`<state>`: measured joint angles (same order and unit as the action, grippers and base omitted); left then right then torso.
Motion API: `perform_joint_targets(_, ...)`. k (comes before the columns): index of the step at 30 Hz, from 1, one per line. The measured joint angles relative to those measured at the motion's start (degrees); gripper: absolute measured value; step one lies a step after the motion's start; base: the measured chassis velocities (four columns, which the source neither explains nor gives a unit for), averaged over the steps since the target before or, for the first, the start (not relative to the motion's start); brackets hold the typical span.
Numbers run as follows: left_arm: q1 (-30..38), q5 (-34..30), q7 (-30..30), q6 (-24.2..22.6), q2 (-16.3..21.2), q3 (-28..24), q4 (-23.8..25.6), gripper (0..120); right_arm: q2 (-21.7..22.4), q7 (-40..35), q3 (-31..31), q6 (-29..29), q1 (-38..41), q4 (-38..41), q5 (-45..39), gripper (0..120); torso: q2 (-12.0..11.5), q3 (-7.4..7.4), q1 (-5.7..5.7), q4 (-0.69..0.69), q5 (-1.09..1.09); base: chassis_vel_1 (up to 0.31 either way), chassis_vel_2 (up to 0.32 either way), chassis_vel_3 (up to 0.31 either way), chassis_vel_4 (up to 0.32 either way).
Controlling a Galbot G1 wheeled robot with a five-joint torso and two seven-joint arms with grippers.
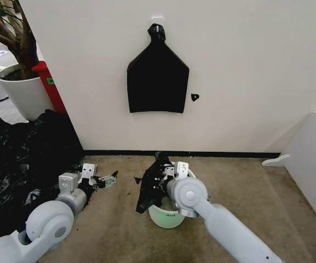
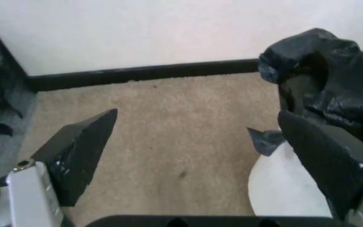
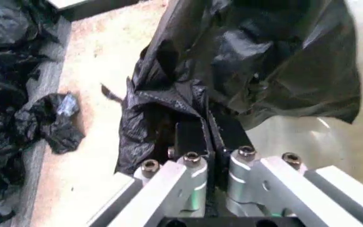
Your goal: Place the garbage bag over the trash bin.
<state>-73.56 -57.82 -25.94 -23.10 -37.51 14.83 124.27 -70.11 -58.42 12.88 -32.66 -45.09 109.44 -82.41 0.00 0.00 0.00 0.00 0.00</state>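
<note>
Garbage bag pinched in right end effector over trash bin.

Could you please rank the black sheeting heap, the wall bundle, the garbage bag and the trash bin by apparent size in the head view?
1. Sheeting heap, nearer and cut off.
2. Wall bundle.
3. Garbage bag and trash bin: alike; bin partly hidden.

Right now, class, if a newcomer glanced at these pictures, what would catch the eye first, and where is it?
First, the wrinkly, glossy black plastic garbage bag, pinched in the right gripper over the round white plastic trash bin on the carpet, hanging down its left side. Next, the flat black shield-shaped bundle hanging on the wall above. The left gripper waits open, left of the bin.
</note>
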Motion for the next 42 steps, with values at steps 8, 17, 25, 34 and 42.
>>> perform_joint_targets(8,3.15,0.92,1.78,-1.21,-1.52,-2.83,-1.77,100,0.04,-3.07,0.19,2.21,1.66,2.15,0.15,0,-0.01,0.00,0.00,0.00,0.00,0.000,0.000,0.000,0.000)
perform_joint_targets(17,5.00,2.17,2.23,-1.89,-3.10,-4.27,-2.42,100,0.21,-3.14,3.47,2.20,4.57,4.69,-2.24,0,-0.01,0.00,0.00,0.02,-0.01,0.000,0.000,0.000,0.000)
perform_joint_targets(25,9.77,2.10,2.51,-2.05,-4.72,-7.35,-2.91,100,2.60,3.28,5.02,-0.55,3.13,5.56,3.02,0,-0.01,0.00,0.00,0.00,0.01,0.000,0.000,0.000,0.000)
perform_joint_targets(34,17.25,4.23,2.68,-4.76,-8.91,-16.22,-7.93,100,3.43,4.74,4.86,-0.72,2.64,6.09,3.44,0,-0.01,0.01,0.00,-0.01,0.00,0.000,0.000,0.000,0.000)
perform_joint_targets(42,19.65,4.87,2.24,-8.96,-10.16,-18.80,-10.50,100,2.91,4.70,4.33,-0.48,3.67,6.08,2.09,0,-0.01,0.00,0.00,0.01,0.01,0.000,0.000,0.000,0.000)
